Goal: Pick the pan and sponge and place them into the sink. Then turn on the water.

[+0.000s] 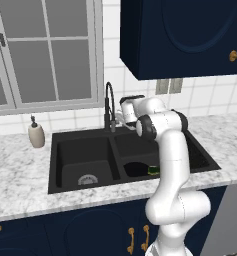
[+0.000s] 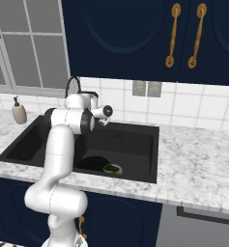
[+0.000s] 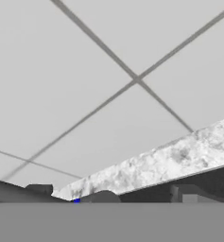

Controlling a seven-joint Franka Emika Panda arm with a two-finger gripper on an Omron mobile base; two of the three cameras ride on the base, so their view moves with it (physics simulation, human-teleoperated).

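Resting inside the matte black double-basin sink's point(image 1: 85, 136) right basin are the round black pan point(image 2: 93, 164) and green-topped sponge point(image 2: 112, 169); the gripper's point(image 1: 124, 120) jaws stand wide, empty.

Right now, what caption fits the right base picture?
Pan and sponge lie in the sink; arm reaches toward faucet.

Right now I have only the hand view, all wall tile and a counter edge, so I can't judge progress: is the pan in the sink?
Observer: Yes, the pan lies in the right basin of the sink.
Operator: And the sponge?
Observer: The sponge sits at the pan's right edge, in the same basin.
Operator: Is the water running?
Observer: No stream falls from the faucet.
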